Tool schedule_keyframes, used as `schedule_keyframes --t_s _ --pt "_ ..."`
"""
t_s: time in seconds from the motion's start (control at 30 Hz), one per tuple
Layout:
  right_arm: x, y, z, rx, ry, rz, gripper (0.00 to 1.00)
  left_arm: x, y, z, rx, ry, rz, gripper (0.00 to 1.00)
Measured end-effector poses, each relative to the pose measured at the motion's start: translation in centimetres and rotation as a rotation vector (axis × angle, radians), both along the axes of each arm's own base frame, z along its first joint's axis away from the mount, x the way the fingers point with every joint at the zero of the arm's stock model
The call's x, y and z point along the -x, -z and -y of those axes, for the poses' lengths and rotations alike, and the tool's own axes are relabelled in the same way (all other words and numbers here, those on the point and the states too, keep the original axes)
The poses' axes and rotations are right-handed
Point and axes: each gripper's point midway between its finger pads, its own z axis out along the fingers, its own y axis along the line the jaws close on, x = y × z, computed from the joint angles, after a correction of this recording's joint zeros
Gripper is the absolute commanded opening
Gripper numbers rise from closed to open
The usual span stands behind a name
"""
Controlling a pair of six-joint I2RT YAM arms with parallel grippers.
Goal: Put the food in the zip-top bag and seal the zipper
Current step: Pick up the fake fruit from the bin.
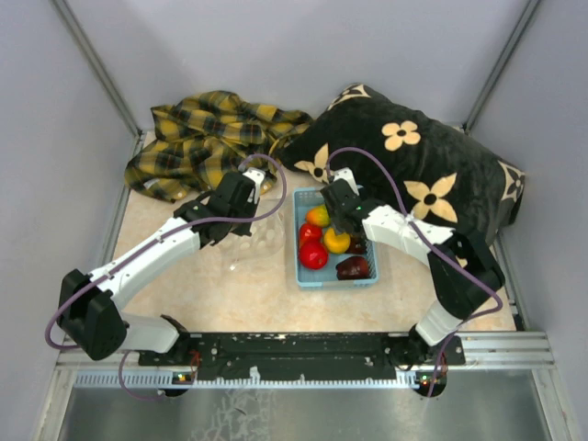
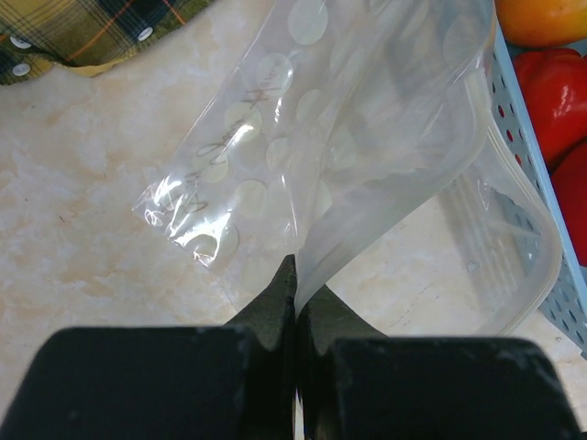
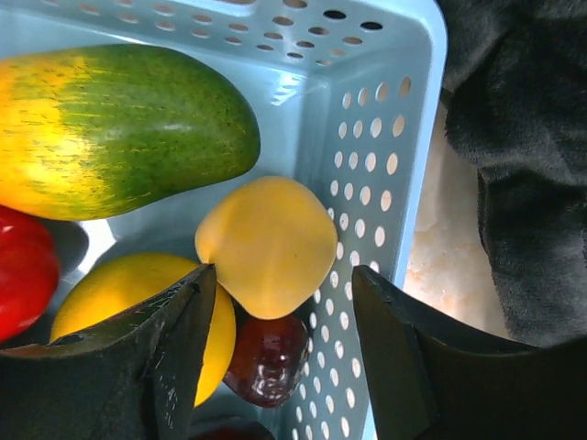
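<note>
The food lies in a light-blue basket (image 1: 335,281): a green-to-orange piece (image 3: 119,128), a pale yellow fruit (image 3: 266,243), an orange-yellow one (image 3: 119,293), two maroon ones (image 3: 271,357) and two red ones (image 3: 23,270). My right gripper (image 3: 282,275) hangs open over the basket's corner, its fingers either side of the pale yellow fruit, holding nothing. The clear dotted zip-top bag (image 2: 367,119) stands left of the basket. My left gripper (image 2: 297,275) is shut on the bag's edge. The zipper (image 2: 514,170) curves along the open mouth beside the basket; no slider shows.
A black pillow with cream flowers (image 1: 413,165) presses against the basket's far and right sides. A yellow plaid cloth (image 1: 211,138) is heaped at the back left. Grey walls enclose the table, and the arms' base rail (image 1: 303,349) runs along the near edge.
</note>
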Motion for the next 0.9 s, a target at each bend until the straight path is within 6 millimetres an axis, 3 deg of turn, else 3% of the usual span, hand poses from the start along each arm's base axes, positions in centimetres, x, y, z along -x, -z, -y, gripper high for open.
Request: schedule_keyframes --t_s 0.17,0.5,0.7,0.9 --pt "-0.4 1.4 1.1 0.074 0.021 -0.019 0.67 0.0 0.0 0.1 0.007 0.005 -0.006 0.00" --pt "-1.5 5.3 1.2 0.107 0.011 -0.126 0.70 0.0 0.1 0.0 0.007 0.002 -0.007 0.00" --pt "-2.1 5.0 0.9 0.093 0.006 -0.104 0.74 -0.2 0.3 -0.2 0.003 -0.005 -0.013 0.00" --pt "-2.6 4.9 0.6 0.076 -0.007 -0.091 0.67 -0.2 0.4 -0.2 0.003 -0.006 -0.015 0.00"
